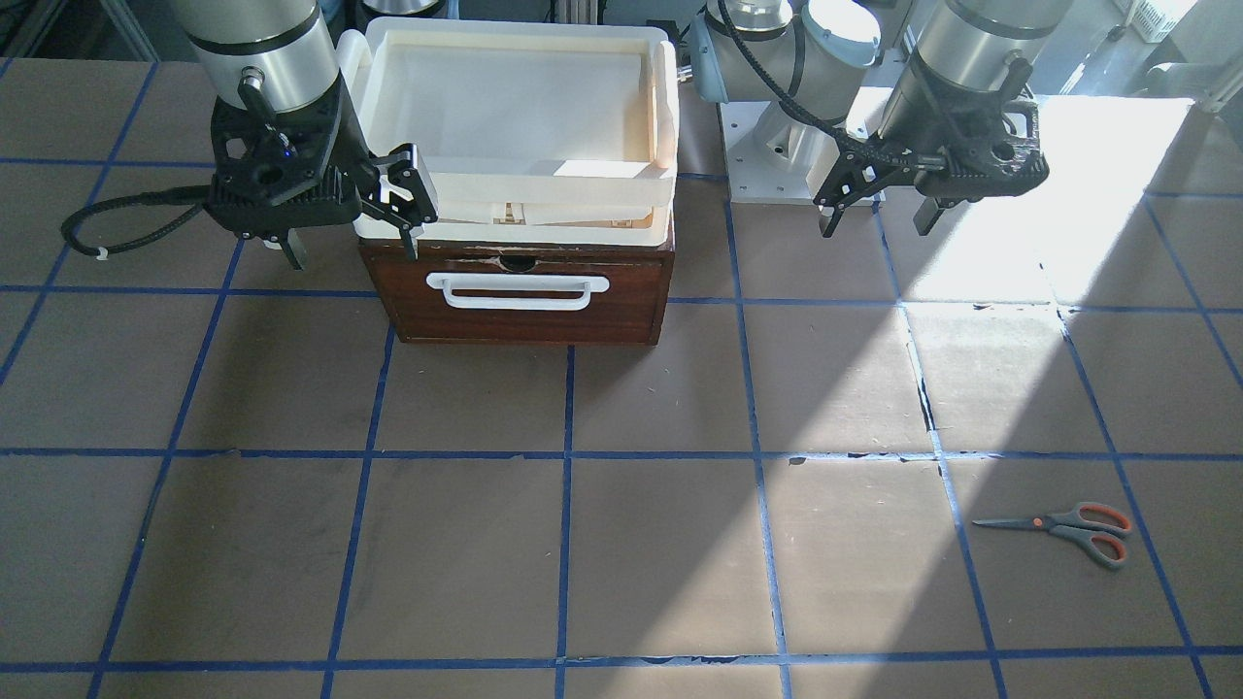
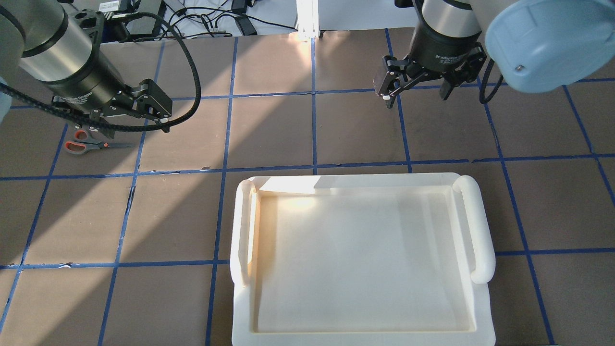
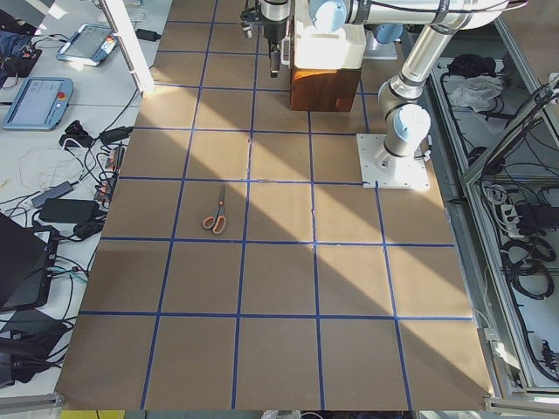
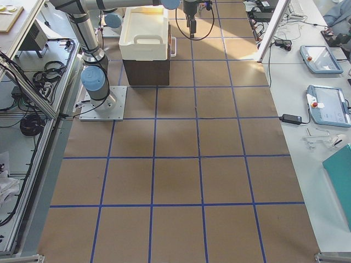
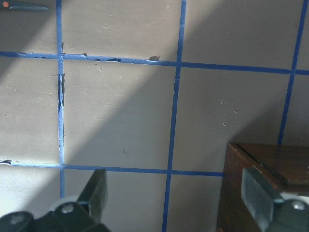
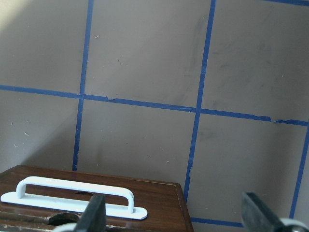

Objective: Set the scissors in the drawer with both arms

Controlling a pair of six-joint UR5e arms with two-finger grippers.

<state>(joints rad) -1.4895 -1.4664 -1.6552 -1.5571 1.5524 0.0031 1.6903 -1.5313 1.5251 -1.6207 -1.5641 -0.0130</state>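
Observation:
The scissors [image 1: 1068, 529] lie flat on the table with grey, orange-lined handles, far from the drawer; they also show in the overhead view [image 2: 89, 144] and the exterior left view [image 3: 215, 214]. The dark wooden drawer [image 1: 524, 306] is shut, and its white bar handle [image 1: 518, 291] faces the table's middle. My left gripper [image 1: 879, 221] is open and empty, hovering above the table between the drawer and the scissors. My right gripper [image 1: 352, 250] is open and empty, hovering beside the drawer's other corner. The right wrist view shows the drawer handle [image 6: 72, 193] at the lower left.
A cream plastic tray [image 1: 515, 184] sits on top of the drawer box. The left arm's base plate [image 1: 777, 155] stands beside the drawer. Blue tape lines grid the brown table. A bright sunlit patch falls near the left gripper.

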